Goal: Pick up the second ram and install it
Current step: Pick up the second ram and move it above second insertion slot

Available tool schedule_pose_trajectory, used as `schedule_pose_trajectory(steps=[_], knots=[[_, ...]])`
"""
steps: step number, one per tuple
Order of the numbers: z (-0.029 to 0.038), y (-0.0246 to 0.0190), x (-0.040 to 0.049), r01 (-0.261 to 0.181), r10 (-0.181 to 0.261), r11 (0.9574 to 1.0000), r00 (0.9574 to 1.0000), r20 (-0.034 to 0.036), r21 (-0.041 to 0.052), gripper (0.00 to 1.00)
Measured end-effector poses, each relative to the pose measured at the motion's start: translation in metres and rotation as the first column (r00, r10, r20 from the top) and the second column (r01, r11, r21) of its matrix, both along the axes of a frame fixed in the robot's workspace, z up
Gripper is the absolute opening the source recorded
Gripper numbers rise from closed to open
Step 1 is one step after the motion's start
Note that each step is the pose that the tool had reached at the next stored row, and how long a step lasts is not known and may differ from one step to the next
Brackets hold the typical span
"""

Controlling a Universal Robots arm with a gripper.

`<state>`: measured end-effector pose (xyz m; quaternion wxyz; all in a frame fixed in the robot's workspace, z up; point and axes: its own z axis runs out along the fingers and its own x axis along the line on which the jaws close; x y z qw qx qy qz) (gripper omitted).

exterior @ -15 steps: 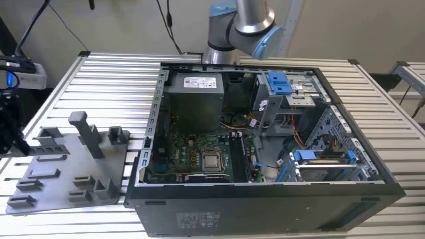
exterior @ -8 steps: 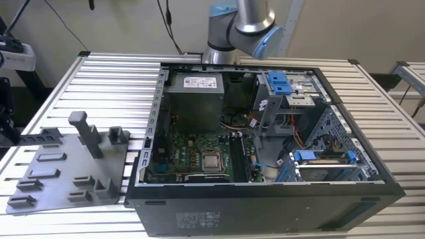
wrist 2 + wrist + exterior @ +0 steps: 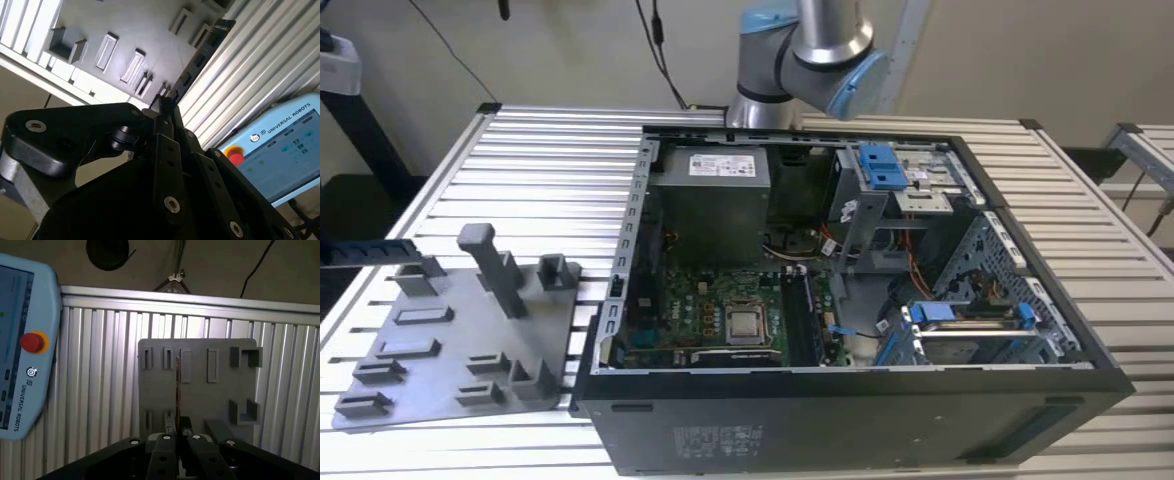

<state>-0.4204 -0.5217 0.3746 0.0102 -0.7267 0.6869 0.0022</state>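
In the exterior view, the second ram [image 3: 374,250] juts in from the exterior view's left edge. It is a dark, notched stick lying level, close by the far corner of the grey tray [image 3: 454,340]. The tray lies on the slatted bench [image 3: 547,160], and its upright post [image 3: 491,265] stands close to the stick's end. Further toward the exterior view's right sits the open computer case [image 3: 854,420], with the robot arm [image 3: 807,50] rising behind it.

In the first wrist view, a teach pendant [image 3: 25,340] with a red button [image 3: 32,341] lies off to one side of the fingers. The gripper [image 3: 180,432] has its fingers drawn in narrow, pinching the near end of the second ram [image 3: 177,385]. The stick runs edge-on straight out ahead of the fingers, and the tray [image 3: 200,395] lies beyond it.

In the second wrist view, the gripper [image 3: 165,102] clamps the same stick at the fingertips. The second ram [image 3: 200,57] reaches out ahead of the fingers along the tray's [image 3: 125,25] edge, its black chips in a row. I cannot tell whether its far end touches the tray. The pendant [image 3: 280,150] lies on the other side of the fingers.
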Motion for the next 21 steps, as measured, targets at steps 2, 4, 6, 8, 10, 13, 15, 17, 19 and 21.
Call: schedule_pose_trajectory(steps=[2,4,6,8,10,13,15,17,19,21], knots=[[0.0084,0.0000,0.0000,0.000,0.000,1.0000,1.0000,0.0001,0.0001,0.14],[0.0174,0.0000,0.0000,0.000,0.000,1.0000,1.0000,0.0001,0.0001,0.14],[0.0261,0.0000,0.0000,-0.001,0.001,1.0000,1.0000,0.0000,0.0000,0.14],[0.0328,0.0000,0.0000,-0.001,0.001,1.0000,1.0000,0.0001,0.0001,0.14],[0.0392,0.0000,0.0000,-0.001,0.001,1.0000,1.0000,0.0000,0.0000,0.14],[0.0509,0.0000,0.0000,-0.001,0.001,1.0000,1.0000,0.0000,0.0000,0.14],[0.0586,0.0000,0.0000,-0.002,0.002,1.0000,1.0000,0.0001,0.0002,0.14],[0.0651,0.0000,0.0000,-0.002,0.002,1.0000,1.0000,0.0001,0.0001,0.14],[0.0692,0.0000,0.0000,-0.002,0.002,1.0000,1.0000,0.0001,0.0001,0.14],[0.0707,0.0000,0.0000,-0.003,0.003,1.0000,1.0000,0.0001,-0.0001,0.14]])
